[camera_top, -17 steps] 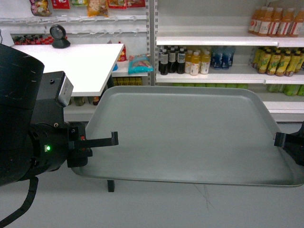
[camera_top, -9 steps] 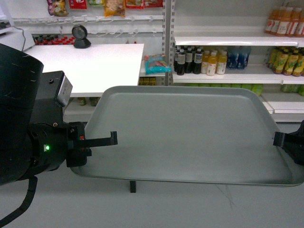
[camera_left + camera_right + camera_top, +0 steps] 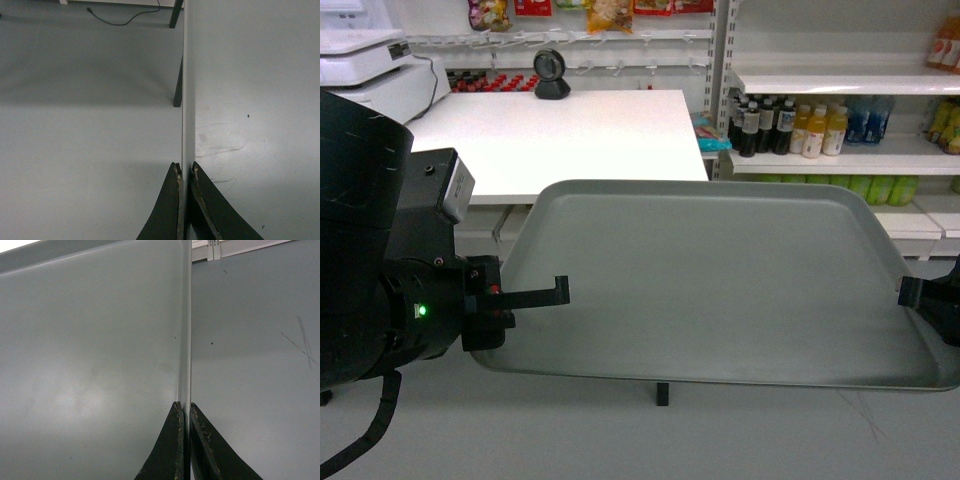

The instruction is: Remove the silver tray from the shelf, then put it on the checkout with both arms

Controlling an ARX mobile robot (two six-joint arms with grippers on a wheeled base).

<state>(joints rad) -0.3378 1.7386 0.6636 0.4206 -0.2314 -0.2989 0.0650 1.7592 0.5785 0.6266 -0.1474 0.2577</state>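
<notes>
The silver tray hangs level in the air in front of me, held by both arms. My left gripper is shut on its left rim and my right gripper on its right rim. In the left wrist view the gripper pinches the thin rim, with the tray to its right. The right wrist view shows that gripper clamped on the rim, with the tray to its left. The white checkout lies beyond the tray's far left corner. The shelf stands at the back right.
A white register machine and a black scanner sit on the counter's far side. Bottles fill the shelves at the right. A black table leg shows under the tray, over grey floor.
The counter and shelves have slid to the right in the head view, and the register machine has come into sight. The tray and both grippers keep their places in the view.
</notes>
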